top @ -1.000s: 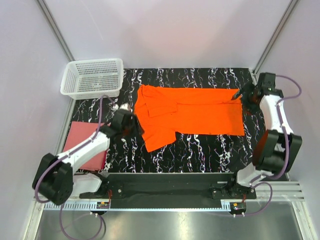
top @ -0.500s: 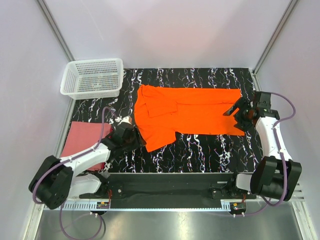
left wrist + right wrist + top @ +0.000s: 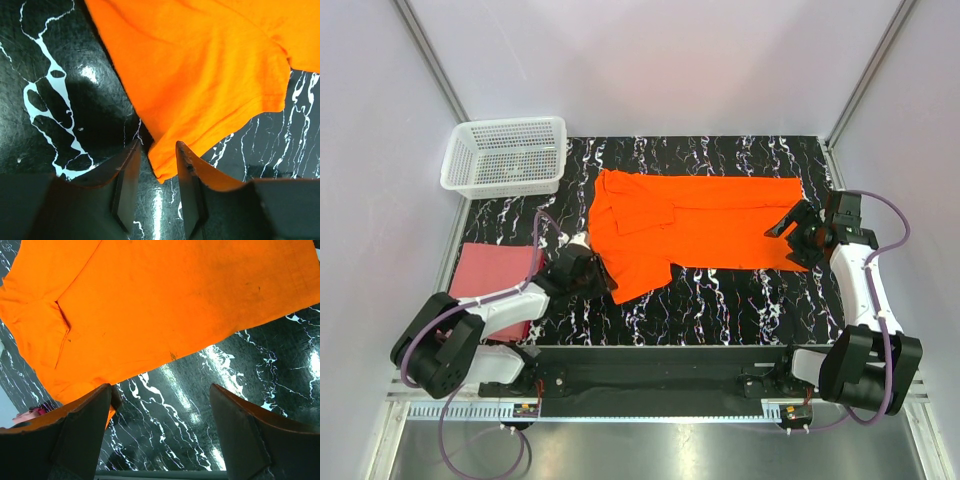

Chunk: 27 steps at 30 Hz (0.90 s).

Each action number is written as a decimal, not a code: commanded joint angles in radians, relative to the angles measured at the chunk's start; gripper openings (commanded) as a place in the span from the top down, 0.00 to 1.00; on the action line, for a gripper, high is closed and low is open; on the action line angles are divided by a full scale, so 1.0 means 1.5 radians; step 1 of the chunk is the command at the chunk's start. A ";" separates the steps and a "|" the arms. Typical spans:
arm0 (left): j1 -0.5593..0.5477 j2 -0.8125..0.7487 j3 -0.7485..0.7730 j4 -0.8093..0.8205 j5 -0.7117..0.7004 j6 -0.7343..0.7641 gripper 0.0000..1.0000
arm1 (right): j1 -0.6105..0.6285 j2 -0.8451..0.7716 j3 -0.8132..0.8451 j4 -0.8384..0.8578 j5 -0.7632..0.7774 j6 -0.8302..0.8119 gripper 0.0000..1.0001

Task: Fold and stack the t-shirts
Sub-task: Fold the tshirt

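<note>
Two t-shirts: the orange t-shirt lies spread on the counter, and the pink-red t-shirt lies folded at the counter's left edge. The left claw is narrow, astride an orange corner. The right claw gapes wide.

text: none readable | labels; brands; numbers; signs: none legible in any view

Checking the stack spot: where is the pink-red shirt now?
In the top view, the pink-red shirt lies at the table's left edge, nearer than the white basket, partly hidden by the left arm.
</note>
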<state>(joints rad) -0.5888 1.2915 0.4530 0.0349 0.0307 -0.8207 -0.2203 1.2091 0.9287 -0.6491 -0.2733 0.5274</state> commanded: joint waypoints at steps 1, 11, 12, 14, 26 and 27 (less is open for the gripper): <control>-0.003 0.000 -0.006 0.044 0.007 0.003 0.62 | 0.004 -0.010 0.000 0.017 -0.002 -0.008 0.14; -0.003 0.038 -0.014 0.088 0.031 0.008 0.63 | 0.004 -0.007 -0.030 0.018 0.031 0.004 0.14; -0.003 0.043 -0.014 0.091 0.031 0.008 0.64 | 0.004 -0.005 -0.037 0.018 0.033 0.005 0.14; -0.003 0.043 -0.017 0.095 0.035 0.009 0.72 | 0.004 -0.002 -0.043 0.017 0.040 0.009 0.14; -0.003 -0.020 -0.028 0.104 0.068 0.014 1.00 | -0.086 0.057 -0.091 -0.023 0.201 0.057 0.50; -0.003 -0.024 -0.029 0.107 0.072 0.015 1.00 | -0.099 0.066 -0.091 -0.015 0.199 0.059 0.51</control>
<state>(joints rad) -0.5888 1.2881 0.4145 0.1310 0.1051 -0.8154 -0.3134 1.2766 0.7940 -0.6815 -0.0624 0.5907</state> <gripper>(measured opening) 0.011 0.502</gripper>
